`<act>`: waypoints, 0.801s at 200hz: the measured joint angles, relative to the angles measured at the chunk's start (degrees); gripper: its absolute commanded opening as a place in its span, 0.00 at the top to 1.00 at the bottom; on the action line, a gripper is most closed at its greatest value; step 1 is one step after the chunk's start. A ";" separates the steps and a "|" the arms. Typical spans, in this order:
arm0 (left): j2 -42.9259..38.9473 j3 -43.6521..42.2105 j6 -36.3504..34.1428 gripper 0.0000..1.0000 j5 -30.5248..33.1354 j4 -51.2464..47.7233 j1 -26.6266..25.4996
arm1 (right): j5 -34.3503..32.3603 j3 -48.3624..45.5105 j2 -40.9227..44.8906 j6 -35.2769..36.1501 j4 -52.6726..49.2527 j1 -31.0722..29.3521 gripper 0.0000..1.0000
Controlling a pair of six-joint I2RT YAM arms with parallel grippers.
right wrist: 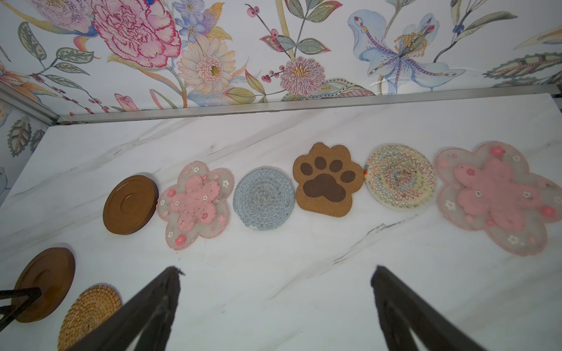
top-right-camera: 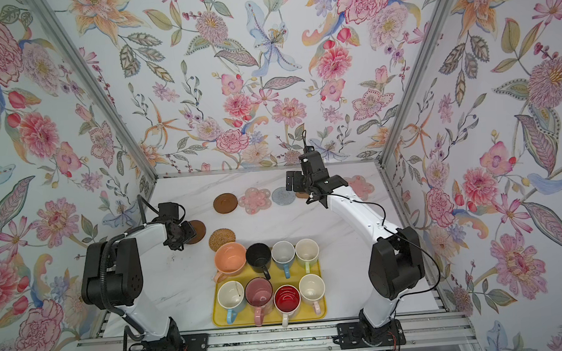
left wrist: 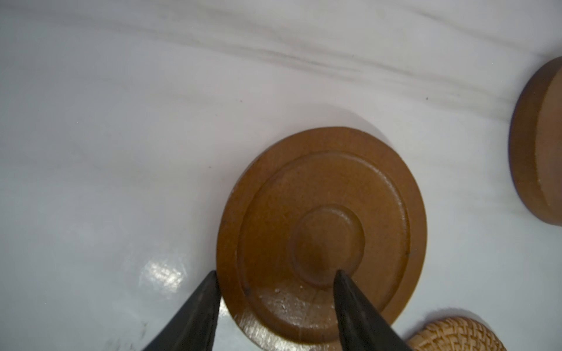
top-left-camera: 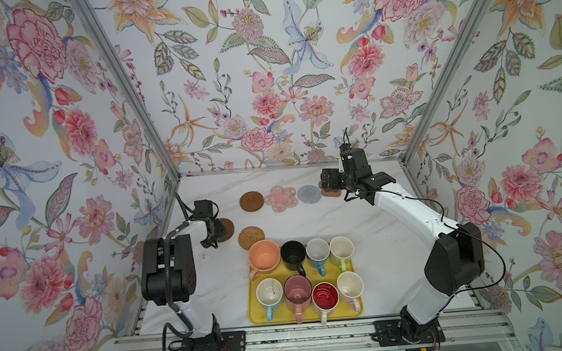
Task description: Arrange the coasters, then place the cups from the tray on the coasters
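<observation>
Your left tool (left wrist: 275, 273) stands half-wide astride the rim of the dark brown disc (left wrist: 322, 197), flat on the counter (left wrist: 106, 136) beside the rattan coaster (left wrist: 456, 334): stiff, light, likely slick, so pinch that rim squarely, while your right tool (right wrist: 276, 269) hangs wide and empty.

Three walls (top-left-camera: 265, 65) carry floral wallpaper in pink, blue and orange. Aluminium posts (top-left-camera: 124, 85) stand at the rear corners. The tabletop (top-left-camera: 310, 221) is white marble-patterned. Aluminium rails (top-left-camera: 301, 336) border its front edge.

Coaster row (right wrist: 264, 198) beyond wide-spread fingers (right wrist: 152, 304)
</observation>
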State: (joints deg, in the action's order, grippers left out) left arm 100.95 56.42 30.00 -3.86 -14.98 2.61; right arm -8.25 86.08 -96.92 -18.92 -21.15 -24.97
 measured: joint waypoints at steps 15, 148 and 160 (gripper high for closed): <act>0.39 0.26 0.31 0.41 0.04 0.63 0.00 | 0.00 -0.35 0.26 0.00 -0.02 0.00 0.01; -5.90 -0.48 2.36 0.34 1.03 0.20 -0.20 | -0.17 -3.41 2.56 -0.63 -0.15 0.44 0.01; -9.14 -1.88 2.36 0.34 1.07 -0.52 -0.59 | -0.15 -3.43 2.56 -0.66 -0.09 0.44 0.01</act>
State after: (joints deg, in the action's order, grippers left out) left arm 91.81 54.54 32.36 -2.79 -15.51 2.02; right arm -8.40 82.65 -94.37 -19.57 -21.23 -24.53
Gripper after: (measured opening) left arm 0.660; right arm 0.992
